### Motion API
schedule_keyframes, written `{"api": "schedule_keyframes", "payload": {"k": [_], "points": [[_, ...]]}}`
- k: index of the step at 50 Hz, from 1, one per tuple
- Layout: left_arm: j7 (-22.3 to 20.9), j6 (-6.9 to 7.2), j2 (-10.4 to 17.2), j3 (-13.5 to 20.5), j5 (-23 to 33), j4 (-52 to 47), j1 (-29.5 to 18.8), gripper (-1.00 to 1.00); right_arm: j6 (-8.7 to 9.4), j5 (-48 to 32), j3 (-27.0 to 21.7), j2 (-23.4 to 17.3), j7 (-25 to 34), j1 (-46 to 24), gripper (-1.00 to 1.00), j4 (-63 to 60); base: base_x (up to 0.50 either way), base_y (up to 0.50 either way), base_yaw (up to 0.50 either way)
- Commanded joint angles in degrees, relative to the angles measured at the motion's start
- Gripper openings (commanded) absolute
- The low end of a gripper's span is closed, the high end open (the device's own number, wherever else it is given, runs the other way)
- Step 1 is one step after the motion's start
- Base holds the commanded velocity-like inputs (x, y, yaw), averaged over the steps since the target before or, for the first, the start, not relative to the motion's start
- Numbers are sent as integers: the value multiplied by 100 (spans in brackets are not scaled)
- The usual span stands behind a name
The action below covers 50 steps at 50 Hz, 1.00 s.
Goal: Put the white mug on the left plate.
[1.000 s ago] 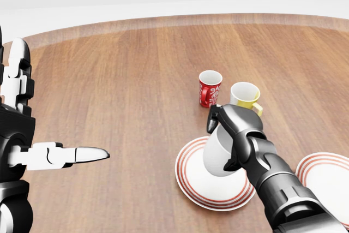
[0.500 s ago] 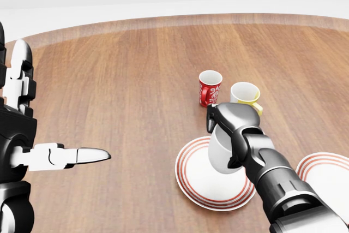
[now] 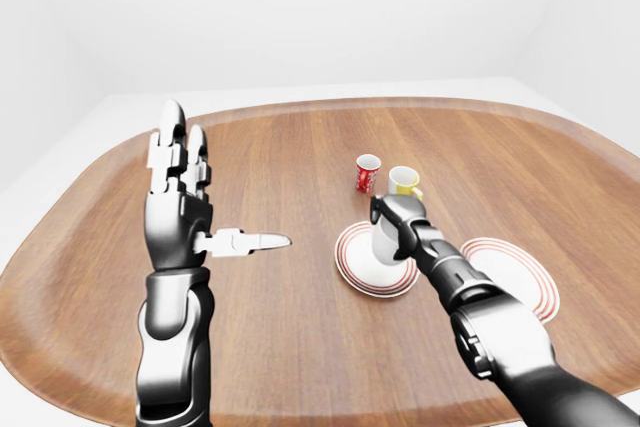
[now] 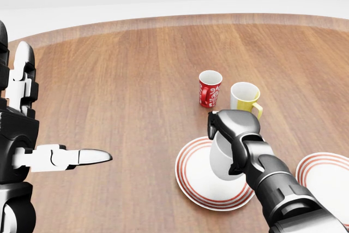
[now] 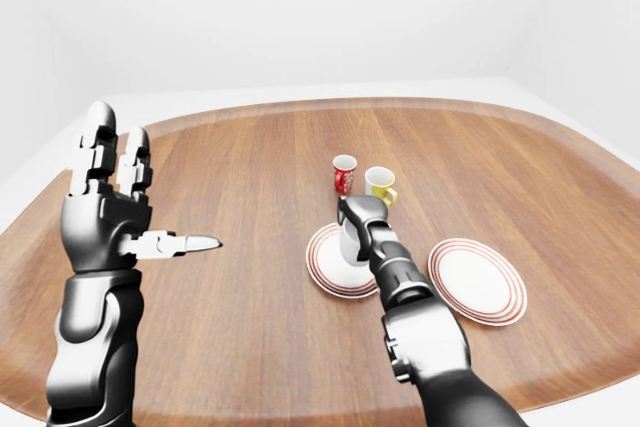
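The white mug [image 4: 222,157] is over the left plate [image 4: 192,181], a white plate with red rings, and my right hand [image 4: 232,135] is shut on it from above. Whether the mug's base touches the plate is hidden by the hand. My left hand [image 4: 32,135] is raised at the head view's left edge, open, fingers up and thumb pointing right, holding nothing. The left-eye view shows the same mug [image 3: 385,245] on the plate [image 3: 352,265].
A red patterned mug [image 4: 210,88] and a yellow mug [image 4: 244,97] stand just above the left plate. A second red-ringed plate [image 4: 327,175] lies at the right. All rest on a round wooden table [image 4: 120,80] whose far rim curves across the top.
My right hand has shifted the white mug slightly to the right and down over the left plate, turning it more upright. The left hand has barely moved.
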Motion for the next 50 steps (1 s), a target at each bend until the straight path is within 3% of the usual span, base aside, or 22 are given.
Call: {"api": "schedule_keyframes", "payload": {"k": [1, 50], "points": [[-2, 0, -6, -6, 4, -10, 11, 100, 0, 155, -41, -6, -108, 2, -100, 50, 0, 0, 0], [6, 0, 36, 71, -43, 72, -48, 100, 0, -267, 71, 188, -141, 28, -100, 156, 0, 0, 0]]}}
